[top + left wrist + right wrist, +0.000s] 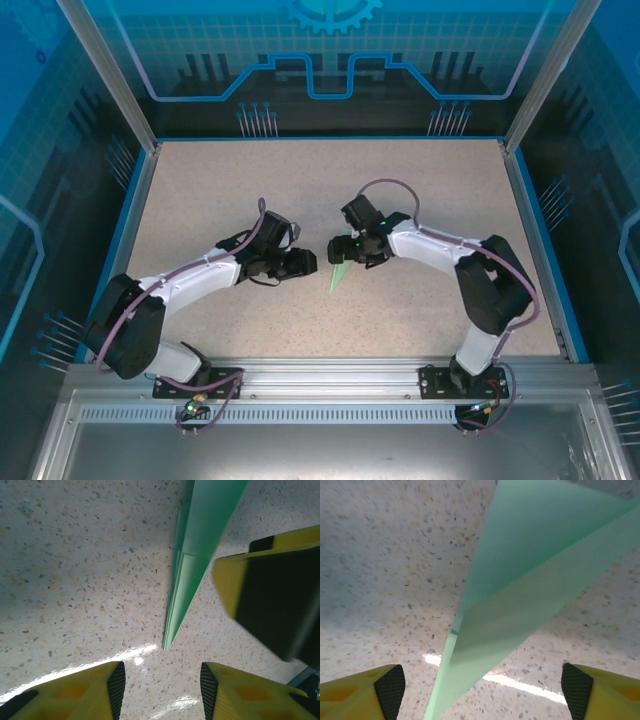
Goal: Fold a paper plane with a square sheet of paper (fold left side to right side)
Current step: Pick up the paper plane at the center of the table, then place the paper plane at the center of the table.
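**Paper plane at rest between the arms.** The paper plane (340, 276) — a slim, pointed green dart of layered folds — is seen lying on the speckled table (200, 200), between the two grippers. The left gripper (161, 676) is held partly open just short of the dart's tip. The right gripper (482, 680) is spread wide above the broader end. Nothing is gripped — the folds are judged complete, the dart being left free to lie flat.

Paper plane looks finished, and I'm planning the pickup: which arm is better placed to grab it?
Right, probably. The right gripper stands open with the paper plane running between its fingers; the left gripper faces only its thin tip.
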You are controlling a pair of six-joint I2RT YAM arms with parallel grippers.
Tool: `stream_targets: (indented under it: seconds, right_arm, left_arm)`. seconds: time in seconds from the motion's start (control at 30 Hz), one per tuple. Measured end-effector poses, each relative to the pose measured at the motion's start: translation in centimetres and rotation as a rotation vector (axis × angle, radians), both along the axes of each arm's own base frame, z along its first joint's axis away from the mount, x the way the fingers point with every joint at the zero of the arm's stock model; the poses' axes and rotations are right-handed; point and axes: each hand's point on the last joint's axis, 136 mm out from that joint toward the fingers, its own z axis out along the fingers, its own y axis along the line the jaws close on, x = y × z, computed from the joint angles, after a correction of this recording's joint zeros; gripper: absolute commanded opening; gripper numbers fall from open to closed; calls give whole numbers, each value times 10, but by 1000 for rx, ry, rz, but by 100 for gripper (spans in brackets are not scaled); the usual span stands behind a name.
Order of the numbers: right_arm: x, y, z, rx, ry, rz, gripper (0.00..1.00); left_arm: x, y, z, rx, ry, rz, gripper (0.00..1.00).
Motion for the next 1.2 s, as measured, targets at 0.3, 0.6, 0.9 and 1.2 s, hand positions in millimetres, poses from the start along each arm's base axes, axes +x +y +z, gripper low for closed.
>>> stream_targets:
  seconds: [0.3, 0.6, 0.9, 1.2]
  right_arm:
    - [6, -4, -23, -108, 31, -44, 60]
    - [-1, -17, -17, -134, 17, -66, 2]
    - [-21, -2, 46, 105, -101, 20, 0]
    - [-59, -12, 1, 288, 33, 98, 0]
  left_arm:
    - [0, 5, 2, 19, -11, 16, 48]
    - [0, 7, 1, 31, -7, 21, 49]
    - [1, 22, 13, 77, -53, 68, 54]
    - [6, 38, 45, 79, -164, 130, 58]
